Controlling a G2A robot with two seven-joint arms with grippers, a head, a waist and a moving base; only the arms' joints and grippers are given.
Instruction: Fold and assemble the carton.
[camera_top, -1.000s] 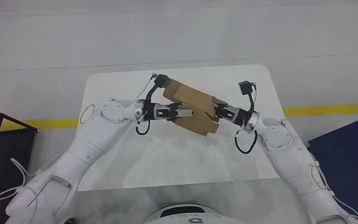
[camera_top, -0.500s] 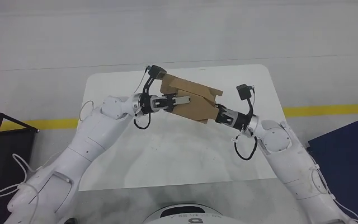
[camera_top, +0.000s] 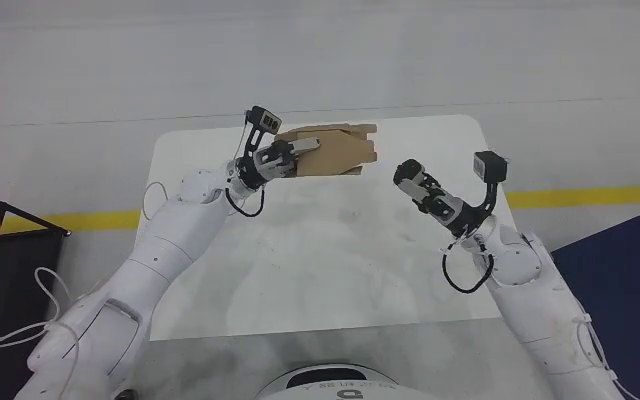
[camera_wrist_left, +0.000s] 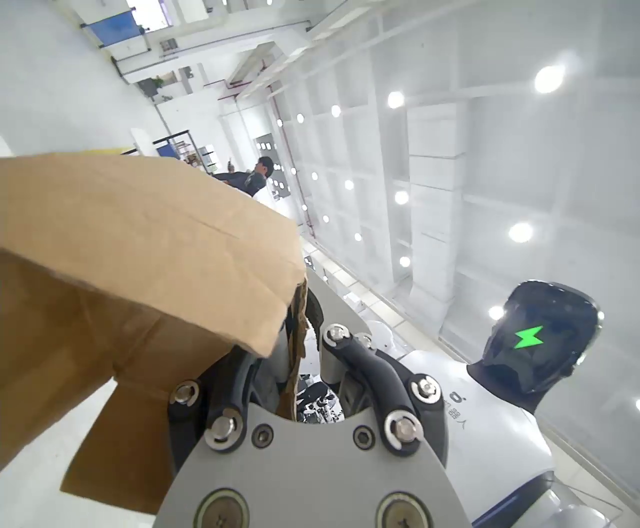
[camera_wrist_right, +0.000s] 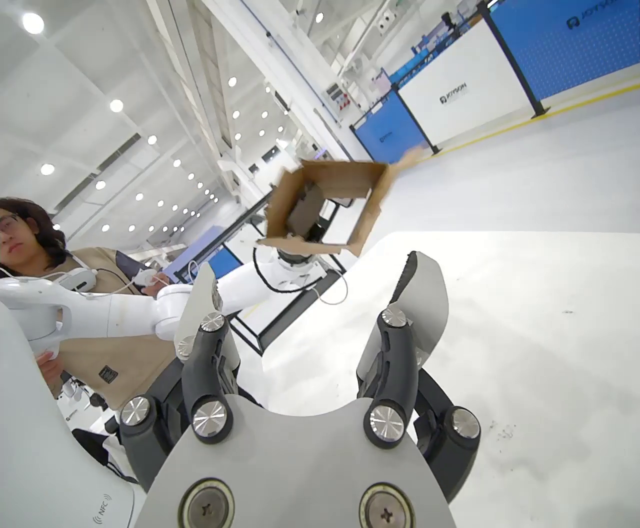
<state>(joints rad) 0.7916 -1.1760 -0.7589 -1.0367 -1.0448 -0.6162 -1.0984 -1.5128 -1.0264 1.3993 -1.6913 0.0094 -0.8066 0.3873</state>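
White table (camera_top: 320, 270) under both arms. Brown carton (camera_top: 335, 152), opened into a tube, is held up over the table's far edge by the L gripper (camera_top: 303, 148), fingers pinched on one cardboard wall. R gripper (camera_top: 405, 174) sits well apart from it over the table's right side, fingers spread wide, touching nothing.

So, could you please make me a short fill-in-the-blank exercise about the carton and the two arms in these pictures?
1. The brown carton is gripped by the jaws of the ____ arm.
2. The jaws of the right arm are ____ and hold nothing.
3. The carton is held near the far edge of the ____ table.

Missing words: left; open; white.
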